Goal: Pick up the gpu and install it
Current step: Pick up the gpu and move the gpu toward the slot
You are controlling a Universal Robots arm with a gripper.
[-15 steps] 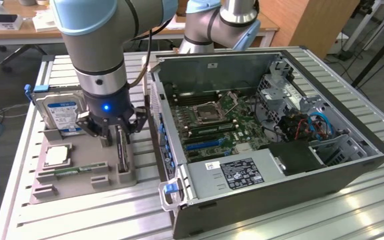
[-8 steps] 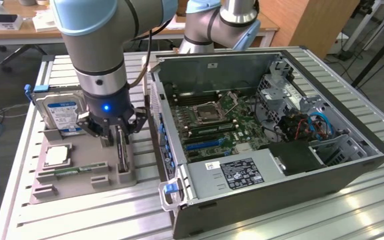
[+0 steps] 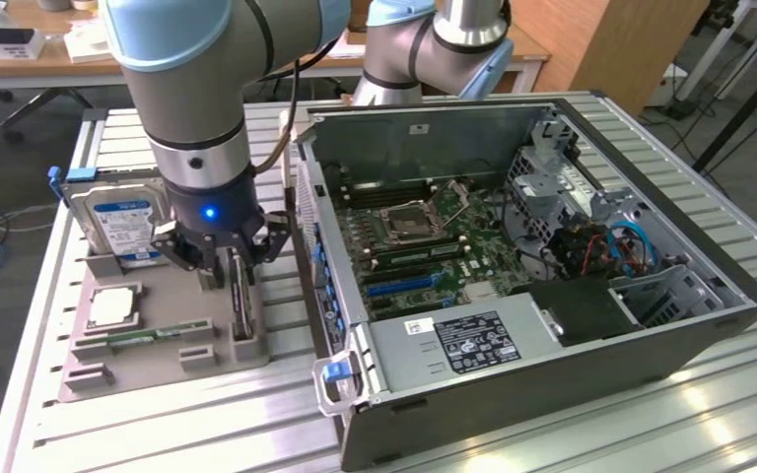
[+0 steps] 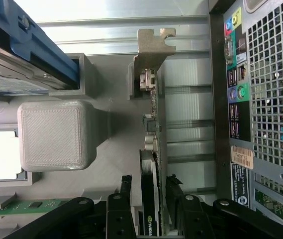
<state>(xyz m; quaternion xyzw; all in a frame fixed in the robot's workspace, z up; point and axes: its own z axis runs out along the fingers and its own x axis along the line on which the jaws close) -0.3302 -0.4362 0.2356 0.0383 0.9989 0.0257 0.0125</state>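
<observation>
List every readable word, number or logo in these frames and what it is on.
Little text can be read.
hard drive label: print too small.
power supply label: print too small.
computer case rear sticker: blurred.
gpu: pale logo, "NVIDIA".

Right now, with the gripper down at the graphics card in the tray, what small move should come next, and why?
Probably close the gripper: it is open, one finger on each side of the upright graphics card, which stands in its tray slot.
</observation>
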